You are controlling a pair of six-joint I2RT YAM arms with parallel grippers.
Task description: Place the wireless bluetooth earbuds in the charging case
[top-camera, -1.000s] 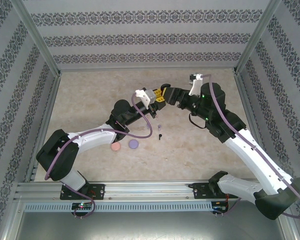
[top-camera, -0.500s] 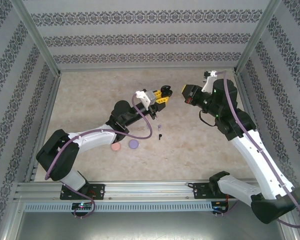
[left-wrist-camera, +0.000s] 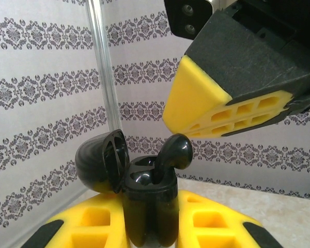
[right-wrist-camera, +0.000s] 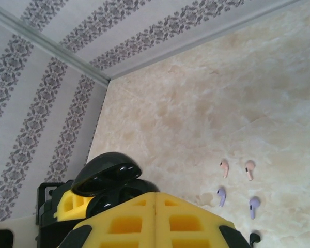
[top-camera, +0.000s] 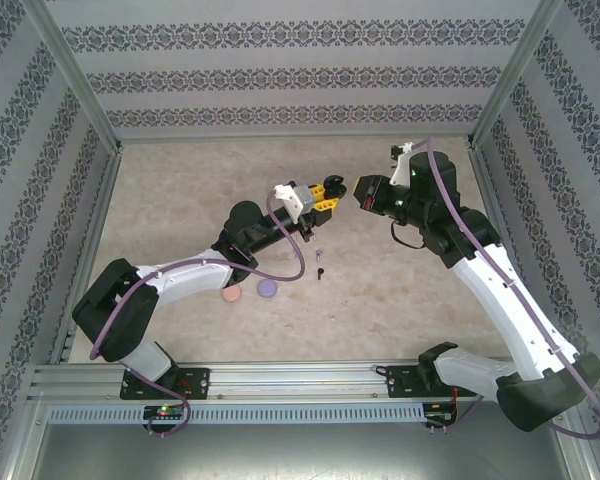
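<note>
Left hand (top-camera: 328, 188) pinches the charging case (left-wrist-camera: 147, 206); from 1 o'clock, seat the black earbud (left-wrist-camera: 173, 152) squarely with your pressed-together right hand (right-wrist-camera: 155, 212).

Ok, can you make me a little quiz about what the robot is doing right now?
1. True or false: the case has its lid shut.
2. Which claw holds the case: A left, B right?
3. Fill in: next to the pink earbuds lie two ___ ones.

Key
1. False, the lid is open.
2. A, the left claw.
3. Purple earbuds.
</note>
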